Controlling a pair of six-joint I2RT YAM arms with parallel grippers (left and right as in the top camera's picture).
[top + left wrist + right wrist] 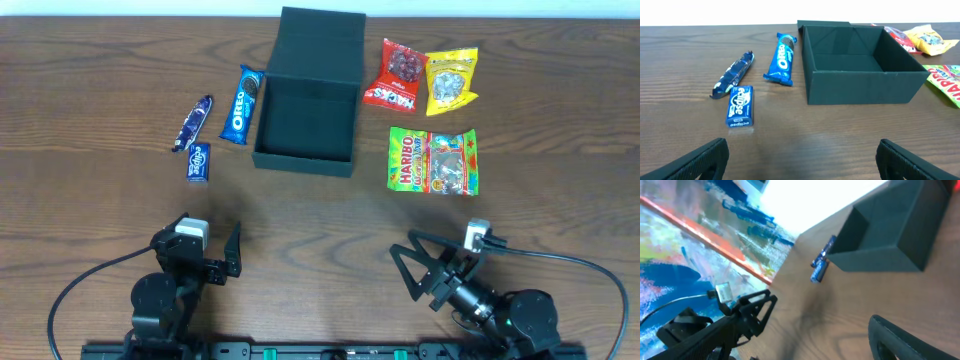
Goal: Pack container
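The container (305,125) is a dark teal-black square box in the middle of the table, its flip lid (322,45) open at the back and its inside bare. It also shows in the left wrist view (860,87) and the right wrist view (880,250). My left gripper (210,245) is open and empty near the front edge, well short of the box; its fingers are spread wide in the left wrist view (802,160). My right gripper (408,255) is open and empty at the front right, turned sideways; both fingers show in its wrist view.
Left of the box lie an Oreo packet (241,104), a dark blue bar (192,123) and a blue Eclipse pack (199,162). Right of it lie a red packet (396,76), a yellow packet (451,82) and a green Haribo bag (433,160).
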